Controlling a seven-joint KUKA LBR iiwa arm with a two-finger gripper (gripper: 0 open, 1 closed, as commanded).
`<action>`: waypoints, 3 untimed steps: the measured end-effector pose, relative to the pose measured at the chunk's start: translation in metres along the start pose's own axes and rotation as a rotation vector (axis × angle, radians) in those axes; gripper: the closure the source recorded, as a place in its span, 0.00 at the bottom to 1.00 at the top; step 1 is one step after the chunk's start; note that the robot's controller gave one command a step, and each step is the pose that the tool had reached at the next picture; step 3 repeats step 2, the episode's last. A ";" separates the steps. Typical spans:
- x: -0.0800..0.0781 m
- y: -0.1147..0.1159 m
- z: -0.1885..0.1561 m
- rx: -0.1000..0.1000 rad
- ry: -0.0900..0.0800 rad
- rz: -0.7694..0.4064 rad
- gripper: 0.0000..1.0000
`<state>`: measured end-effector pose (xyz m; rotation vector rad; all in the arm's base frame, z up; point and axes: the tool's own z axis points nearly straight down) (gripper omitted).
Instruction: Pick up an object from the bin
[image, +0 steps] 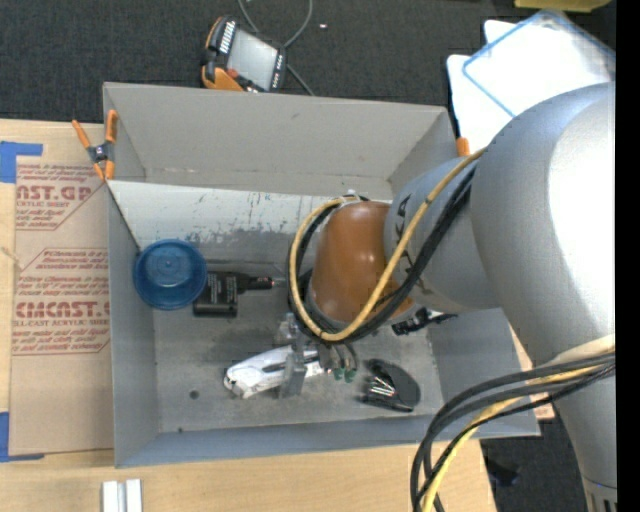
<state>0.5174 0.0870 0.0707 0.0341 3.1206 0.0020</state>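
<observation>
My gripper reaches down at the bin's front middle, its fingers right at a crumpled white thing that lies on the floor there. The fingertips touch or overlap the white thing's right end; whether they close on it I cannot tell. A small black thing with metal prongs lies just to the right of the gripper, near the front wall.
A round blue cup-like thing stands at the bin's left. Beside it, toward the middle, lies a small black blocky part with a thin rod. The arm with its orange cover and cables covers the bin's right half.
</observation>
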 end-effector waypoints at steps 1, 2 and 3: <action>0.002 0.010 -0.098 0.001 0.008 -0.011 1.00; -0.001 0.025 -0.133 0.002 0.012 -0.034 1.00; -0.001 0.025 -0.133 0.002 0.012 -0.034 1.00</action>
